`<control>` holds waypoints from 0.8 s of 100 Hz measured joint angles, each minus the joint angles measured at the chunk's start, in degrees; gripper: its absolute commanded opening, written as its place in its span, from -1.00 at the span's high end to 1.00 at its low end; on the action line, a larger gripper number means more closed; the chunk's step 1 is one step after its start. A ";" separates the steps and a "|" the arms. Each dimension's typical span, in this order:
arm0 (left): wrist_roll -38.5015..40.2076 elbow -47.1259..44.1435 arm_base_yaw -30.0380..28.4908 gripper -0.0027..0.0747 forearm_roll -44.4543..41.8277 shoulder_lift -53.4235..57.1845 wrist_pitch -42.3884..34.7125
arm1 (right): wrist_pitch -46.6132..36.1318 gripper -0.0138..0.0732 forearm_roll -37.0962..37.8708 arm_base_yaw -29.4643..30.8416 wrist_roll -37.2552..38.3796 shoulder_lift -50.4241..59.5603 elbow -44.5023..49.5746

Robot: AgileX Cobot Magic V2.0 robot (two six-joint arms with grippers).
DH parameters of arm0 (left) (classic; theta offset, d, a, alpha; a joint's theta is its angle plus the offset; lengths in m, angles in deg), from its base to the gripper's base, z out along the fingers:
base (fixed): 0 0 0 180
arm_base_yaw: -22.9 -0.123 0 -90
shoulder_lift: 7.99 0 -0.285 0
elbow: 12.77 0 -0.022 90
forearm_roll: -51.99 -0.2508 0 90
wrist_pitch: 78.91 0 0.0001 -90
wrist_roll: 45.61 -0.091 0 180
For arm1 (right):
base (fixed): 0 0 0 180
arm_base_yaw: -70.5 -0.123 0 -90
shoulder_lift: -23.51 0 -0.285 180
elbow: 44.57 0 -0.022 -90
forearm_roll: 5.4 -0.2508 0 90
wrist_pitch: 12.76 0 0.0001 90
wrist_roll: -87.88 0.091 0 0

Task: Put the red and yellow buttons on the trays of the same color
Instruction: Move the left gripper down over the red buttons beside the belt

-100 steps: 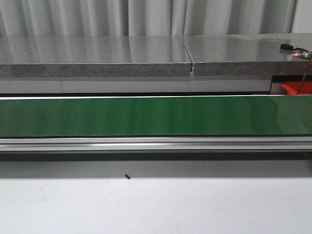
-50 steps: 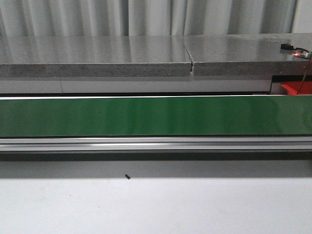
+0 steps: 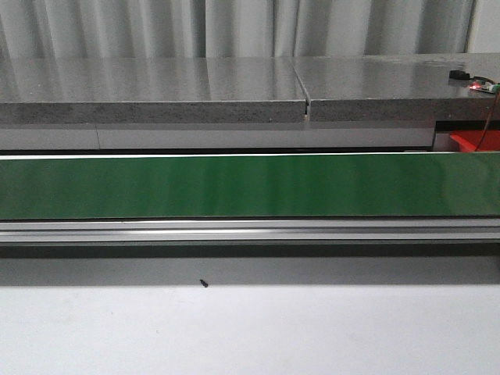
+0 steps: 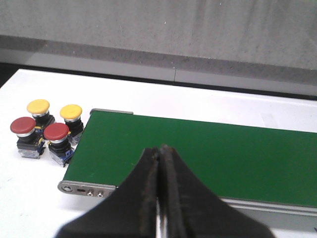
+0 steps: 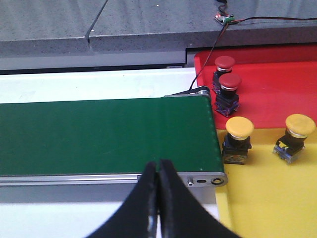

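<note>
In the left wrist view two red buttons (image 4: 23,126) (image 4: 56,132) and two yellow buttons (image 4: 38,106) (image 4: 71,112) stand in a cluster on the white table beside the end of the green conveyor belt (image 4: 208,153). My left gripper (image 4: 160,148) is shut and empty over the belt. In the right wrist view two red buttons (image 5: 225,62) (image 5: 230,81) stand on the red tray (image 5: 277,84) and two yellow buttons (image 5: 239,127) (image 5: 300,125) on the yellow tray (image 5: 272,198). My right gripper (image 5: 158,162) is shut and empty near the belt's front rail.
The green belt (image 3: 250,186) spans the front view with an aluminium rail (image 3: 250,230) below it and a grey stone counter (image 3: 156,90) behind. A small circuit board with wires (image 5: 225,18) lies on the counter. A corner of the red tray (image 3: 473,141) shows at right.
</note>
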 measured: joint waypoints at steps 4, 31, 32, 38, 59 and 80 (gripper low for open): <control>0.24 0.88 0.00 0.98 -0.14 -1.76 0.42 | 0.00 0.82 0.00 0.00 0.00 0.00 0.00; 0.87 6.80 0.00 0.98 0.87 -15.47 1.50 | 0.00 0.82 0.00 0.00 0.00 0.00 0.00; 0.87 7.14 0.00 0.98 0.87 -15.79 1.50 | 0.00 0.82 0.00 0.00 0.00 0.00 0.00; 0.92 8.48 0.00 0.98 0.91 -18.65 1.50 | 0.00 0.82 0.00 0.00 0.00 0.00 0.00; 1.01 12.71 -3.19 0.98 3.06 -26.97 0.16 | 0.00 0.82 0.00 0.00 0.11 0.00 0.00; -3.50 15.86 -14.87 0.98 10.71 -35.37 -1.45 | 0.00 0.82 0.00 0.00 0.11 0.00 0.00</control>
